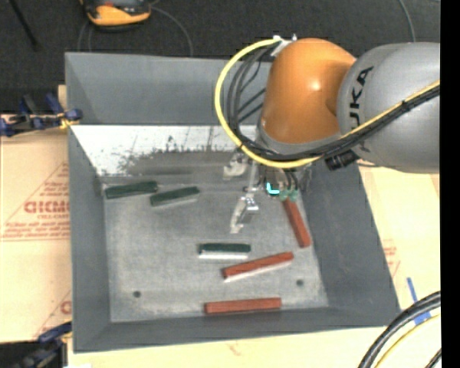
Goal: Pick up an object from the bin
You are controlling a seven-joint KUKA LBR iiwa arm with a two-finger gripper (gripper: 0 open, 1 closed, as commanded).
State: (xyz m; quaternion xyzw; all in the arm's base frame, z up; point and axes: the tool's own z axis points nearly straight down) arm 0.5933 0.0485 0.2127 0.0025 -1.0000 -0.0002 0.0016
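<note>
- The gripper [248, 204] is seen low in the grey metal bin [161, 267], over bare floor a bit right of the middle and toward the back wall. It's tucked under the arm's orange cover [307, 90] and the looped cables [228, 121].
- Honestly, whether it's spread or pressed together can't be told from this angle, since it's half hidden by the wrist.
- The closest thing is a red-brown bar [297, 225], laid at a slant just to the right of the gripper. Its upper end is right by the wrist and its lower end is pointed toward the front right. Whether it's being touched can't be made out.
- A green stick with a pale edge [225, 248] is laid flat nearer the front, apart from the gripper.
- Just in front of that, a second red-brown bar [257, 266] is laid at a slight tilt.
- A third red-brown bar [243, 306] is laid level along the front wall.
- Over at the back left, well away from the gripper, a dark green stick [132, 190] and a shorter dark green stick [174, 197] are laid nearly end to end.
</note>
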